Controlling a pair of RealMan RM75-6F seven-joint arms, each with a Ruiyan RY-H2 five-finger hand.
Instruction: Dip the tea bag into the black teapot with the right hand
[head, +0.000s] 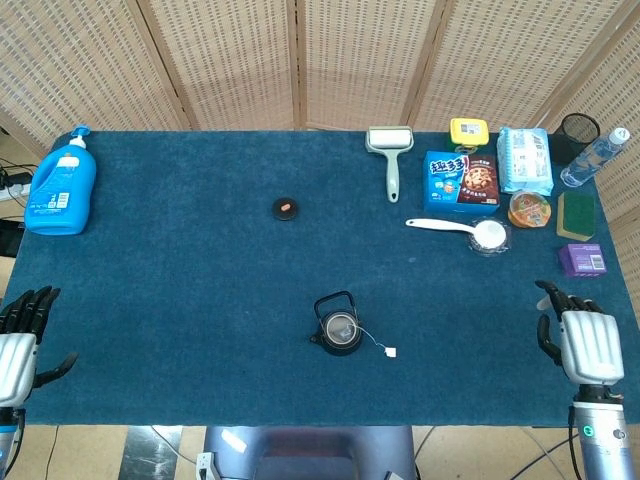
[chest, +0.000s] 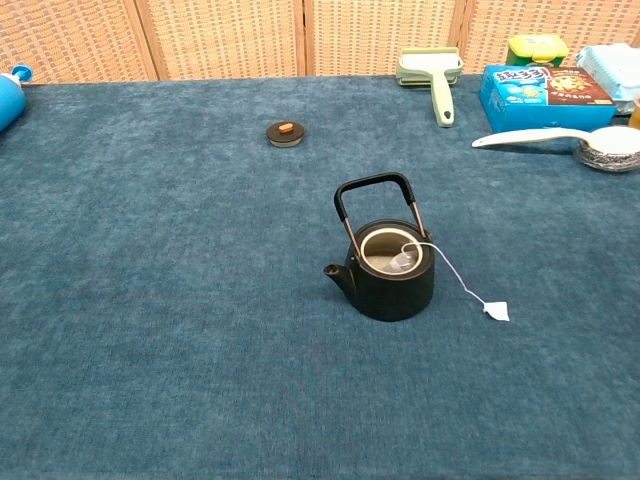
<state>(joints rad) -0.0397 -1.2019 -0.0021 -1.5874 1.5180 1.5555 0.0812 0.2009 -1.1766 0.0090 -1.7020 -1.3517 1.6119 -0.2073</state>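
Tea bag (chest: 401, 261) sits inside black teapot (chest: 388, 270), near tabletop's front edge; string and tag (chest: 495, 311) trail outside. Dip looks complete. Right hand (head: 586, 343) at front-right corner, fingers spread, holding nothing.

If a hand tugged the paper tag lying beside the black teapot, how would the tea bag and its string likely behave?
The string is probably limp: it drapes over the black teapot rim and curves down to the paper tag on the cloth. The tea bag inside looks small, so likely light, and should lift out easily. A sideways pull might drag on the rim, though the squat teapot seems unlikely to tip.
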